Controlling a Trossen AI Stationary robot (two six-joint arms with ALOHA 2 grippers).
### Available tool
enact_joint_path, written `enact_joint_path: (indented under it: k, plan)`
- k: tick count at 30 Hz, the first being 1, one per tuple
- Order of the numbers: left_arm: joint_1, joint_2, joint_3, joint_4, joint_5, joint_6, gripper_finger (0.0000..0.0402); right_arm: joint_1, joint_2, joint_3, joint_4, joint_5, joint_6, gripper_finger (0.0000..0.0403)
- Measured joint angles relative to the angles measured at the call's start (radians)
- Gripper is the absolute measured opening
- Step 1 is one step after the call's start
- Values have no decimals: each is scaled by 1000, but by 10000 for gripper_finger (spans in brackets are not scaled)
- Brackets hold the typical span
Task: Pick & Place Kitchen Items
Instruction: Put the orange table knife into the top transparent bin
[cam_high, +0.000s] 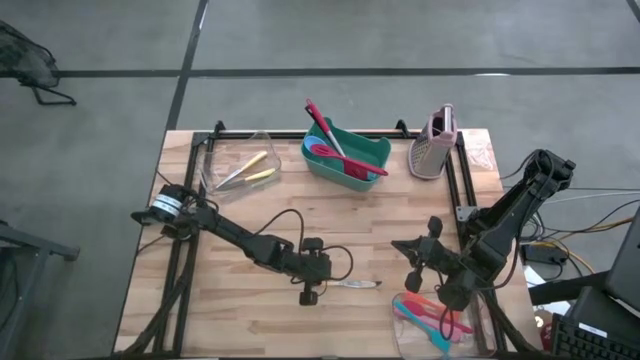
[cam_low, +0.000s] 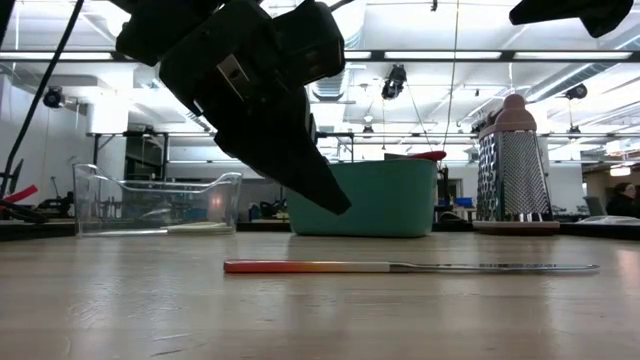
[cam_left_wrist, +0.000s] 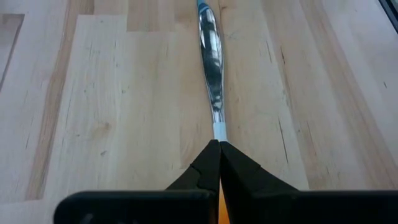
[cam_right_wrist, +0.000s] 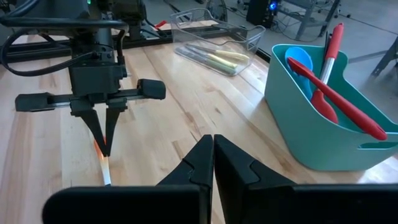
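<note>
While the left gripper's (cam_high: 309, 291) fingers hover shut above its handle, the knife (cam_high: 352, 284) lies flat, blade rightward.

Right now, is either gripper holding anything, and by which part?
The left gripper holds nothing, shut above the knife's orange handle; the knife lies, flat on the table. The right gripper holds nothing.

The desk (cam_high: 250, 300) is made of light wood planks. A clear tub (cam_high: 233, 165) sits near the far left corner with yellow-handled cutlery (cam_high: 247, 172) inside. A green bin (cam_high: 352, 155) stands at the middle of the far edge. A pink-grey grater (cam_high: 435, 147) stands near the far right corner. A knife (cam_high: 355, 284) lies flat near the middle of the front edge. Pink and blue utensils (cam_high: 428, 312) lie in a pile at the front right corner.
</note>
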Motion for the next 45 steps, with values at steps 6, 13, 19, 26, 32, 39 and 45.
enact_joint_path:
  k: [6,13,19,26,32,39,45]
  plan:
    - [0,0,0,1,0,0,10,0,0,0,4,0,0,8]
    - [0,0,0,1,0,0,10,-1,0,0,5,0,0,8]
    - [0,-1,0,1,0,0,10,-1,0,0,5,0,0,8]
    - [0,-1,0,1,0,0,10,-1,0,0,6,0,0,8]
    - [0,-1,0,1,0,0,10,-1,0,0,6,0,0,8]
    - [0,-1,0,6,0,-3,10,-1,0,-2,7,0,0,8]
    - [0,-1,0,57,0,-6,10,-1,0,-2,25,-28,4,8]
